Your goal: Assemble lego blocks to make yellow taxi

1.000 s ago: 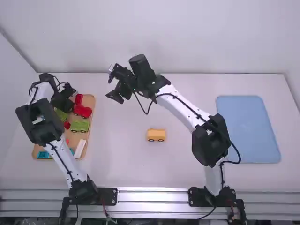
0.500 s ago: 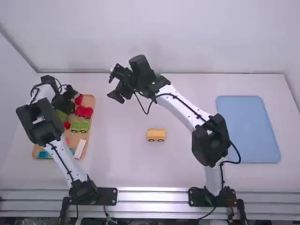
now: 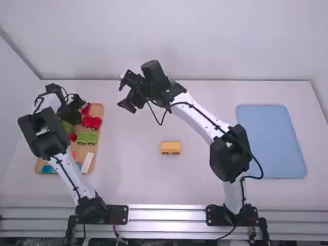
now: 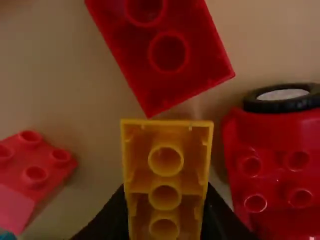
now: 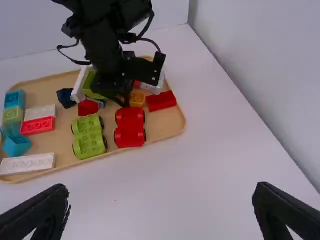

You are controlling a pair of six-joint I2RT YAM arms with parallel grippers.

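Note:
Over the far end of the wooden tray (image 3: 100, 134) is my left gripper (image 3: 77, 106). In the left wrist view the left gripper (image 4: 165, 202) is shut on a narrow yellow brick (image 4: 165, 160), whose hollow underside with round tubes faces the camera. A yellow wheeled car base (image 3: 170, 147) stands alone on the middle of the table. My right gripper (image 3: 125, 92) hangs above the far part of the table; in the right wrist view the right gripper (image 5: 162, 200) is open, nothing between its fingers.
Around the held brick lie a red brick (image 4: 187, 60), a red wheeled piece (image 4: 280, 165) and a studded red brick (image 4: 37, 167). A green wheeled piece (image 5: 90, 136) and other blocks share the tray. A blue mat (image 3: 271, 141) lies at the right.
My left gripper has barely moved over the tray. The right arm has barely moved.

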